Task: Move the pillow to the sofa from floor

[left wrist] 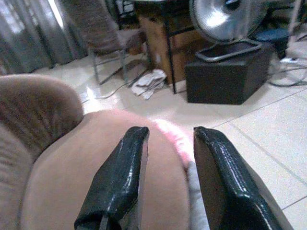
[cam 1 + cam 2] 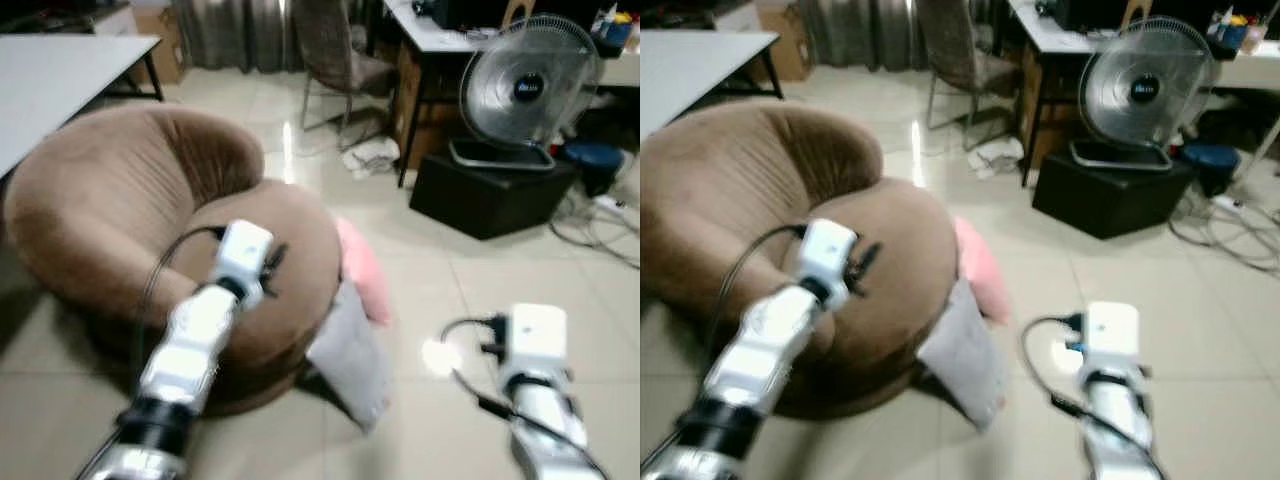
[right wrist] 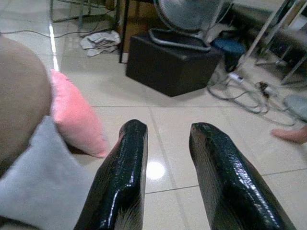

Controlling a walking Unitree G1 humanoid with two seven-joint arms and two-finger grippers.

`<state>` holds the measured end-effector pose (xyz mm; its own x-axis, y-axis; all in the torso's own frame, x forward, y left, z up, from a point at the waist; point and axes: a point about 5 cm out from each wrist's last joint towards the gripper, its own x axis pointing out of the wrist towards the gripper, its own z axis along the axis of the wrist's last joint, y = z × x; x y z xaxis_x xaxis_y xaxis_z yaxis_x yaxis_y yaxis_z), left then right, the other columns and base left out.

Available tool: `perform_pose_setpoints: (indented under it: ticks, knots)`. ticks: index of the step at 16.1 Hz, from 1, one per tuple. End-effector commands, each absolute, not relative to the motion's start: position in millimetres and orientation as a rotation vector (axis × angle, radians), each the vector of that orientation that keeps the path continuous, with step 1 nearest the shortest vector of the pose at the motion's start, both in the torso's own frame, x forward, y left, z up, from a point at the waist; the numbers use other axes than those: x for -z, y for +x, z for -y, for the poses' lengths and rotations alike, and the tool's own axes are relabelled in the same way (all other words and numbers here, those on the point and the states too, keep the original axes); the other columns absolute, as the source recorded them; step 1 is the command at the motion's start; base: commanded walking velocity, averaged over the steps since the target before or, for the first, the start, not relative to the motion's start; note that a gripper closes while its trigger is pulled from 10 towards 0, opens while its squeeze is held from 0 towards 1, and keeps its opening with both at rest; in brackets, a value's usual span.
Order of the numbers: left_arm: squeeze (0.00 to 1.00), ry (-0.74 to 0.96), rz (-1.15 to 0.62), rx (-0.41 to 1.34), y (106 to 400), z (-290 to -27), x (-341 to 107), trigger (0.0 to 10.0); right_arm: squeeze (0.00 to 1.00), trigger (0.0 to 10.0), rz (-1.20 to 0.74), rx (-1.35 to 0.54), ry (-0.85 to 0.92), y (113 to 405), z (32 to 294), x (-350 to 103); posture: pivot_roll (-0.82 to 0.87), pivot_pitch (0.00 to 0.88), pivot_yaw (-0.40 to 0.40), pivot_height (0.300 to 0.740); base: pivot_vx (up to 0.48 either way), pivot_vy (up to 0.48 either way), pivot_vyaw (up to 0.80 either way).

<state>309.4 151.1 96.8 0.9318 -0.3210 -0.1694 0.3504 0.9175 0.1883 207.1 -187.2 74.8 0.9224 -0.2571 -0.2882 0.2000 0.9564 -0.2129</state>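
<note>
1. Looking down through the head camera, I see two pillows on the tiled floor (image 2: pixel 430 280) in the lower middle of the frame, both leaning against the near side of the round brown sofa (image 2: pixel 120 210): a grey pillow (image 2: pixel 350 355) in front and a pink pillow (image 2: pixel 362 270) just behind it, higher in the frame.
2. My left gripper (image 1: pixel 168 158) hovers over the sofa's seat cushion, fingers parted with nothing between them. Beyond its tips in the wrist view lies the pink pillow's fuzzy edge, with a sliver of grey below it.
3. My right gripper (image 3: pixel 165 143) hangs above bare tile at the lower right of the head view, fingers likewise spread and empty. In its wrist picture the pillows sit off to the left of the frame, not between the fingers.
4. The relation I judge decisive: the grey pillow stands tilted, its long side running along the sofa's flank from upper left to lower right, and it lies between my two arms. The right arm has the open approach over the floor, while the left would have to reach past the cushion's edge.
5. A fan (image 2: pixel 525 90) on a black box (image 2: pixel 490 190) stands at upper right, well apart.
</note>
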Motion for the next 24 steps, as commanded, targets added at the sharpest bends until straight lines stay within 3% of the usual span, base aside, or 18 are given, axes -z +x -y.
perform_pose_setpoints:
  ticks: [1, 4, 19, 24]
  knots:
    - [0.00, 0.202, -0.126, 0.360, 309.7, -146.2, -97.6, 10.0, 0.00, 10.0, -0.298, 0.248, -0.183, 208.1, 192.4, -79.0, -0.03, 0.000, -0.025, 0.740, 0.307, 0.000, -0.80]
    - [0.00, 0.197, -0.128, 0.364, 308.3, -145.0, -96.3, 10.0, 0.00, 10.0, -0.299, 0.248, -0.185, 207.5, 193.8, -78.4, -0.03, 0.000, -0.029, 0.740, 0.304, 0.000, -0.80]
    - [0.00, 0.206, -0.119, 0.386, 308.9, -141.7, -96.6, 10.0, 0.00, 10.0, -0.321, 0.231, -0.221, 205.1, 191.3, -73.0, -0.03, 0.000, -0.016, 0.740, 0.301, 0.000, 0.00]
    - [0.00, 0.203, -0.114, 0.403, 307.8, -138.2, -97.1, 10.0, 0.00, 10.0, -0.318, 0.237, -0.198, 203.1, 191.4, -74.2, -0.03, 0.000, -0.019, 0.740, 0.302, 0.000, -0.80]
